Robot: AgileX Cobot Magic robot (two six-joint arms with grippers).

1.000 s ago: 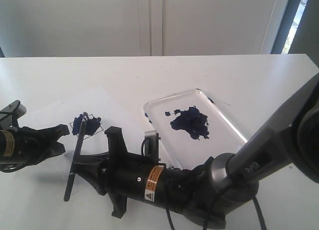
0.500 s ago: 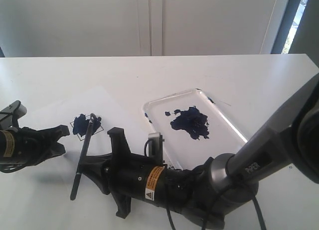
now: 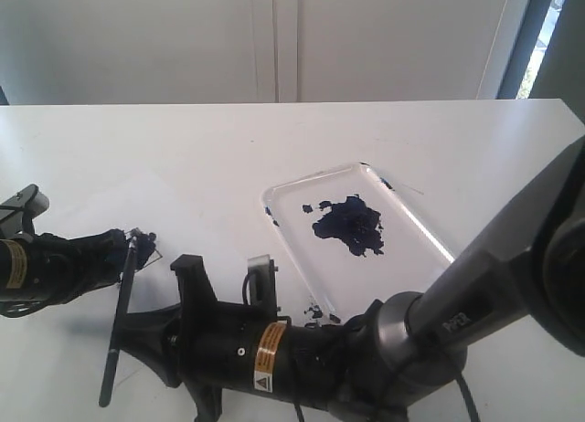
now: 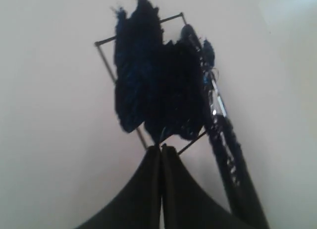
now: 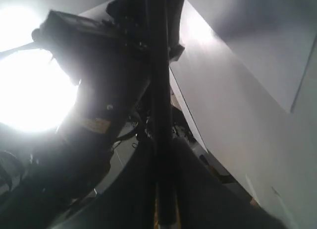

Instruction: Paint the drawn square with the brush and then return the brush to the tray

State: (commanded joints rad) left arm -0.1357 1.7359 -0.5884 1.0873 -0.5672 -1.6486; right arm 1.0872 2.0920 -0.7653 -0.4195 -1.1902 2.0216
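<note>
The drawn square point(image 4: 153, 80) is thin black lines on white paper, largely filled with blue-black paint. In the exterior view only its corner point(image 3: 152, 252) shows beside the left gripper point(image 3: 117, 248). That gripper point(image 4: 161, 147) is shut and empty, its tips at one corner of the square. The brush point(image 3: 119, 321) is a long black stick; its tip rests at the square's edge, with the silver ferrule point(image 4: 216, 99) beside the paint. My right gripper point(image 3: 122, 338) is shut on the brush handle point(image 5: 159, 90). The glossy white tray point(image 3: 416, 223) holds a blue-black puddle point(image 3: 348, 225) at centre right.
The white table point(image 3: 274, 148) runs back to a pale wall. The right arm's thick black body point(image 3: 274, 349) fills the near centre, between the brush and the tray. The left arm point(image 5: 89, 85) looms close in the right wrist view.
The right arm has swung left and nearer, carrying the brush. The brush tip has moved left to the left gripper's tip. The paint blotch no longer shows apart from that gripper.
</note>
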